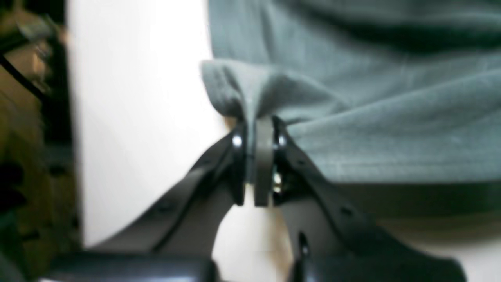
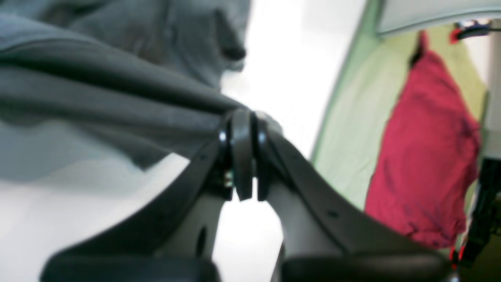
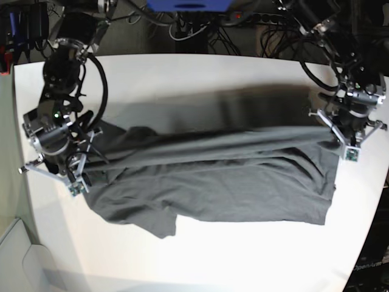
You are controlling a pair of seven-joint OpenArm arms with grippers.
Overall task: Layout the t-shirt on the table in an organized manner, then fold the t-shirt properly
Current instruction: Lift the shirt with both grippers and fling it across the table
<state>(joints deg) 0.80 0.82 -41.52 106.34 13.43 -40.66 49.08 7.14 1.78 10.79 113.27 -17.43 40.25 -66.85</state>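
The dark charcoal-grey t-shirt (image 3: pixel 213 182) is stretched sideways across the white table (image 3: pixel 182 79), its upper edge pulled taut between both grippers and its lower part lying wrinkled on the tabletop. My left gripper (image 3: pixel 333 139) is shut on a bunched corner of the cloth at the base view's right. The left wrist view shows that gripper (image 1: pixel 260 123) pinching the shirt (image 1: pixel 391 117) above the table (image 1: pixel 137 117). My right gripper (image 3: pixel 85 153) is shut on the shirt's other end. The right wrist view shows it (image 2: pixel 244 117) pinching taut folds (image 2: pixel 98 98).
Black cables (image 3: pixel 200 24) and a blue object (image 3: pixel 191 5) lie beyond the table's far edge. A red cloth (image 2: pixel 422 156) lies beside the table on a green surface (image 2: pixel 352 137). Both grippers are near the table's side edges.
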